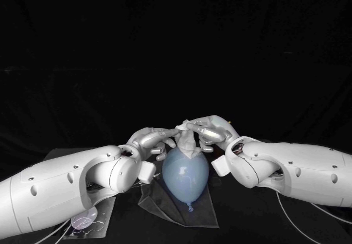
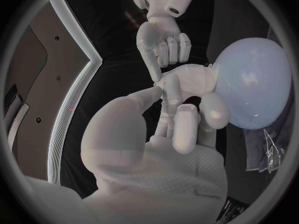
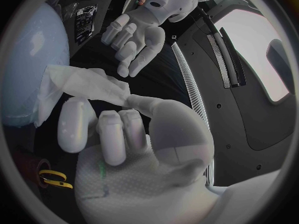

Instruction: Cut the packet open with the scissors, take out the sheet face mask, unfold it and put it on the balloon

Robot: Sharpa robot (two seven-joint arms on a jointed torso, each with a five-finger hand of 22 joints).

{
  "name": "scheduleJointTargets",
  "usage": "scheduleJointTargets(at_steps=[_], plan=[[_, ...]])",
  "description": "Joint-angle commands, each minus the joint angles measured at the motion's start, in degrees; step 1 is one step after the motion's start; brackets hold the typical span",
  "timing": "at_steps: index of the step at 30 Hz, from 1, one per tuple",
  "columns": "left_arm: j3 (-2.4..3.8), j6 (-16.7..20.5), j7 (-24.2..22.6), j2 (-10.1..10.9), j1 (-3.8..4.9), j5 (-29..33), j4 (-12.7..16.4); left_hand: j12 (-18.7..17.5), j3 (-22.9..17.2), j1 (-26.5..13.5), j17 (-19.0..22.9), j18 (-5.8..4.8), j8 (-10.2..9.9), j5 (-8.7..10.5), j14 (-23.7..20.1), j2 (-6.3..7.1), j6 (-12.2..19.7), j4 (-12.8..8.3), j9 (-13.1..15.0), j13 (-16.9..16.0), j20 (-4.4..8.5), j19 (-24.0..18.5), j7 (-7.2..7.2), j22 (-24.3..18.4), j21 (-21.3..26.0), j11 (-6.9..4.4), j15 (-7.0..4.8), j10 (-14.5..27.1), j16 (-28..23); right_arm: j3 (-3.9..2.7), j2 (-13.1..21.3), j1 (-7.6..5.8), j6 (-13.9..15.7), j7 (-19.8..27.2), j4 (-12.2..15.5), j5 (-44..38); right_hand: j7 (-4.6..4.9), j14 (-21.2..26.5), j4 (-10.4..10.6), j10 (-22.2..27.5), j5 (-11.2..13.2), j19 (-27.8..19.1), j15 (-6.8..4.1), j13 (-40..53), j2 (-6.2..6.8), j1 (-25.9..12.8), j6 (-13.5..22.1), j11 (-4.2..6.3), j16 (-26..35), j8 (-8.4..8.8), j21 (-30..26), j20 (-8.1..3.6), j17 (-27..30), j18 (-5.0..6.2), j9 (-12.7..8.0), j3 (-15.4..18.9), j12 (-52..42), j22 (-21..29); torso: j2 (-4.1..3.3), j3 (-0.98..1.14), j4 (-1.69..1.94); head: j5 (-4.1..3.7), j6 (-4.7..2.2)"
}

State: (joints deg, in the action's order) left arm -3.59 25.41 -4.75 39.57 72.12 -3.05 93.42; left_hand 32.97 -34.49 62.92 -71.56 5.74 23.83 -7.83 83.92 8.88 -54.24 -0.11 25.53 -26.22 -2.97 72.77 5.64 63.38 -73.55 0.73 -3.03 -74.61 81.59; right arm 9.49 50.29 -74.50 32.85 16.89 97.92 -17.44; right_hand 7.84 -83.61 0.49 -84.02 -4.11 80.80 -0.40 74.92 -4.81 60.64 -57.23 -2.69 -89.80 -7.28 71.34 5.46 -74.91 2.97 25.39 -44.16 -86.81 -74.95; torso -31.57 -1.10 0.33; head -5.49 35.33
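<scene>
A pale blue balloon (image 1: 185, 173) (image 2: 252, 89) (image 3: 28, 64) lies at the table's middle, knot toward me. The white sheet face mask (image 1: 190, 141) (image 2: 190, 78) (image 3: 81, 84), still folded into a narrow strip, hangs over the balloon's far end. My right hand (image 1: 209, 129) (image 3: 137, 134) (image 2: 163, 42) holds the strip's top end, thumb pressed on it. My left hand (image 1: 152, 140) (image 2: 168, 149) (image 3: 134, 40) reaches in from the other side; its thumb and a finger meet at the strip's edge.
A dark grey cloth (image 1: 198, 213) (image 2: 271, 144) lies flat under the balloon. A clear wrapper with a ringed object (image 1: 86, 221) lies near the front left, beside my left arm. A yellow loop (image 3: 53, 180) shows beneath my right hand.
</scene>
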Motion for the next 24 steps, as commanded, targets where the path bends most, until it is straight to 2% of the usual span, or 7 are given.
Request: scheduleJointTargets(at_steps=[1, 2, 3, 8, 14, 18, 24], plan=[[0.06, -3.3, -0.2, -0.7, 0.06, -0.7, -0.3, -0.3, 2.1, 0.1, -0.1, 0.27, -0.8, 2.28, 1.7, 0.97, -0.1, 0.8, -0.8, 0.0, -0.17, 0.0, 0.15, -0.1, 0.4, 0.35, 0.38, 0.3, 0.2, -0.03, -0.2, 0.01, -1.0, -0.1, -0.1, 0.0, 0.19, -6.4, 0.3, -4.8, 0.0, -0.2, -0.10, 13.6, 0.03, 0.5, -0.1, -0.57, -0.2, -0.14, 0.0, 0.13, -15.1, 0.93, 0.0, -0.2, -0.3, -9.8, 0.00, -0.02, -0.03, 0.12, -0.01], [0.06, -3.4, -0.2, -1.0, 0.04, -0.7, -0.4, -0.4, 2.7, 0.1, 0.0, 0.27, -1.0, 3.15, 1.7, 1.13, -0.2, 1.1, -0.9, 0.1, -0.18, 0.0, 0.24, -0.1, 0.5, 0.33, 0.42, 0.4, 0.1, -0.03, -0.3, 0.01, -1.2, -0.2, 0.0, -0.1, 0.19, -6.4, 0.3, -4.8, 0.0, -0.2, -0.10, 13.6, 0.03, 0.5, -0.1, -0.57, -0.2, -0.14, 0.0, 0.13, -15.1, 0.93, 0.0, -0.2, -0.3, -9.8, -0.03, 0.00, -0.05, 0.14, -0.05], [0.06, -3.4, -0.2, -1.3, 0.01, -0.5, -0.7, -0.5, 5.0, 0.3, 0.0, 0.26, -2.0, 4.92, 1.6, 1.69, -0.5, 2.5, -1.5, 0.1, -0.25, 0.1, 0.38, -0.3, 0.6, 0.32, 0.51, 0.3, 0.1, -0.03, -0.4, 0.01, -1.3, -0.3, 0.0, -0.1, 0.19, -6.4, 0.3, -4.8, 0.0, -0.2, -0.10, 13.6, 0.03, 0.5, -0.1, -0.57, -0.2, -0.14, 0.0, 0.13, -15.1, 0.93, 0.0, -0.2, -0.3, -9.8, -0.05, 0.00, -0.06, 0.11, -0.08], [0.06, -3.0, -0.3, -2.1, -0.04, -0.2, -1.4, -0.5, 7.1, 0.0, 0.0, 0.27, -2.8, 5.05, 1.6, 2.25, -0.5, 4.1, -1.9, 0.2, -0.29, 0.2, 0.47, -0.4, 0.8, 0.56, 0.59, 0.3, 0.2, -0.02, -0.6, 0.01, -1.8, -0.6, 0.5, -0.4, 0.19, -6.4, 0.3, -4.8, 0.0, -0.2, -0.10, 13.6, 0.03, 0.5, -0.1, -0.57, -0.2, -0.14, 0.0, 0.13, -15.1, 0.93, 0.0, -0.2, -0.3, -9.8, -0.03, 0.00, -0.06, 0.10, -0.04], [0.07, -2.0, 0.4, -2.6, -0.06, -0.1, -1.9, -0.5, 8.4, 0.2, 0.0, 0.24, -3.2, 5.05, 1.6, 2.13, -0.9, 5.7, -2.2, 0.2, -0.29, 0.4, 0.40, -0.3, 0.8, 0.52, 0.57, 0.1, 0.2, -0.02, -0.5, 0.01, -2.1, -0.6, 1.1, -0.7, 0.20, -6.4, 0.3, -4.8, 0.0, -0.3, -0.09, 13.6, 0.02, 0.5, -0.1, -0.58, -0.2, -0.13, 0.0, 0.13, -15.1, 0.94, 0.0, -0.2, -0.2, -9.8, -0.01, 0.01, -0.03, 0.01, 0.16], [0.07, -1.5, 0.8, -2.7, -0.06, 0.0, -2.0, -0.4, 8.9, 0.6, -0.1, 0.20, -3.3, 5.02, 1.7, 1.49, -1.5, 6.6, -2.3, 0.1, -0.25, 0.6, 0.22, -0.1, 0.7, 0.38, 0.47, -0.1, 0.2, -0.02, -0.4, 0.01, -2.1, -0.5, 1.4, -0.7, 0.20, -6.4, 0.3, -4.8, 0.0, -0.3, -0.09, 13.6, 0.02, 0.5, -0.1, -0.58, -0.2, -0.13, 0.0, 0.13, -15.1, 0.94, 0.0, -0.2, -0.2, -9.8, -0.01, 0.00, -0.02, 0.02, 0.19], [0.07, -1.1, 1.1, -2.5, -0.06, 0.0, -2.0, -0.3, 9.5, 1.2, -0.1, 0.16, -3.7, 5.00, 1.8, -0.74, -2.3, 9.3, -2.6, 0.1, -0.13, 0.9, 0.07, 0.1, 0.6, 0.28, 0.36, -0.4, 0.2, -0.02, -0.2, 0.01, -2.0, -0.3, 1.4, -0.7, 0.22, -6.4, 0.4, -4.8, 0.1, -0.3, -0.08, 13.6, -0.01, 0.5, 0.0, -0.60, -0.2, -0.10, 0.0, 0.15, -15.1, 0.95, 0.0, -0.2, -0.2, -9.8, -0.02, -0.01, -0.01, -0.02, 0.18]])
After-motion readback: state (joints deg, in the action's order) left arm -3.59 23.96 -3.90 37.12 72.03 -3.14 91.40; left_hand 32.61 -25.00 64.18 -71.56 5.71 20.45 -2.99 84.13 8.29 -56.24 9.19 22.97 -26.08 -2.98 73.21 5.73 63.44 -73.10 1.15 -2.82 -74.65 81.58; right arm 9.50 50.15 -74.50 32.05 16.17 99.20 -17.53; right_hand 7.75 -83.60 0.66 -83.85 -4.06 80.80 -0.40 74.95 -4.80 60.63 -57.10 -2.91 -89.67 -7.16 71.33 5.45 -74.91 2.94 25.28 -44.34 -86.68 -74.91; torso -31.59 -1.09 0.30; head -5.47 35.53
